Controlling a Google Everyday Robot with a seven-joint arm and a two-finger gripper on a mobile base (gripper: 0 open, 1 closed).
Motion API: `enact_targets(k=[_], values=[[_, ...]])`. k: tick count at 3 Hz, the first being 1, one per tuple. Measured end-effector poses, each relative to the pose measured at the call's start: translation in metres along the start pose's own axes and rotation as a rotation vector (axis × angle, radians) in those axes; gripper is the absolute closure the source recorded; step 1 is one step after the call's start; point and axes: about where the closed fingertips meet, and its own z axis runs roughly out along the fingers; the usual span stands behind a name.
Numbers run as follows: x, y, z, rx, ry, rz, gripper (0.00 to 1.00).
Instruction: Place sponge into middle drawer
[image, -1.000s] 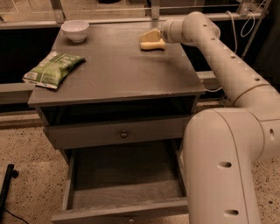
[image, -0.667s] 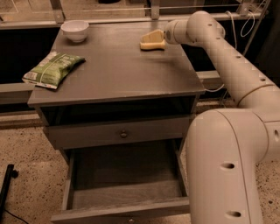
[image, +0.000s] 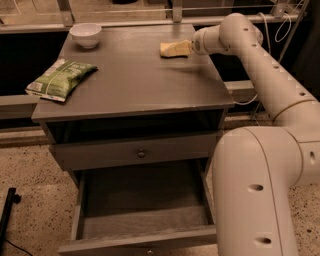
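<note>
The pale-yellow sponge (image: 173, 48) is at the back right of the grey cabinet top (image: 135, 80), lying on the surface. My gripper (image: 186, 48) reaches in from the right and is open at the sponge's right end. The middle drawer (image: 80, 210) is pulled open low at the front. Its dark floor is bare, and its plain grey front panel (image: 137, 243) is at the bottom edge of the view. My arm's large base segment (image: 255, 195) stands right beside the drawer's right side.
A white bowl (image: 85, 34) sits at the back left of the top. A green snack bag (image: 60, 79) lies at the left edge. A shut drawer front with a small round knob (image: 141, 153) is above the open drawer. A pale grey rail runs behind the cabinet.
My arm has shifted slightly, and the gripper has dropped a little toward the front. Bowl, bag and drawer have not moved.
</note>
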Motion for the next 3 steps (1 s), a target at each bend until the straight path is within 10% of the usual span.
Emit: enact_targets(k=[1, 3], values=[[0.0048, -0.0056, 0.0020, 0.021, 0.019, -0.054, 0.00], [0.0145, -0.0083, 0.0099, 0.011, 0.017, -0.087, 0.50]])
